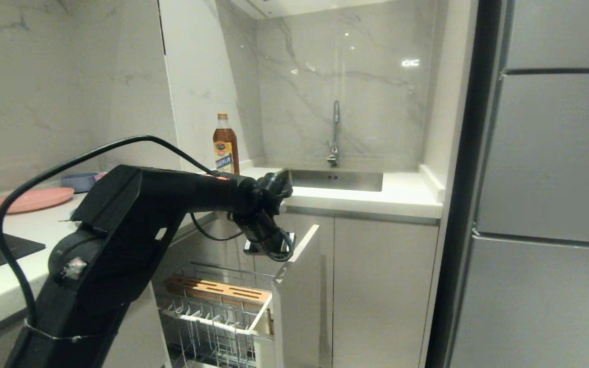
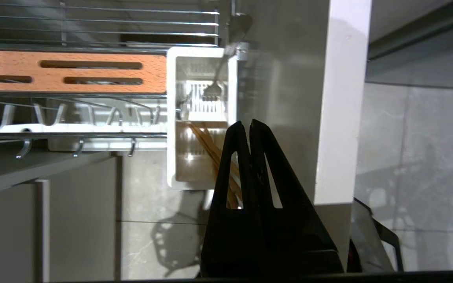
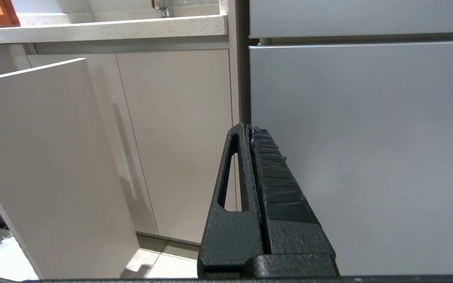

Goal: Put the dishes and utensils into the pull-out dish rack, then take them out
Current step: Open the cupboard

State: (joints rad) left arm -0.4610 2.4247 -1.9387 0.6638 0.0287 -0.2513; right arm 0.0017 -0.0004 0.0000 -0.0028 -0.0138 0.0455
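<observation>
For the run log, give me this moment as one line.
left gripper: shut, empty, above white utensil holder | chopsticks, spoon: in holder | right gripper: shut, parked

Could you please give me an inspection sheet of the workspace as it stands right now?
Surface: white countertop with a sink.
Job's things: pull-out dish rack open; chopsticks and spoon stand in its white utensil holder; no dishes seen in it.
Clutter: pink plate, sauce bottle.
End effectors: left end effector shut and empty above the holder; right end effector shut, parked by the cabinets.
Cables: black cable loops over the left arm.
Surroundings: refrigerator, marble wall.
</observation>
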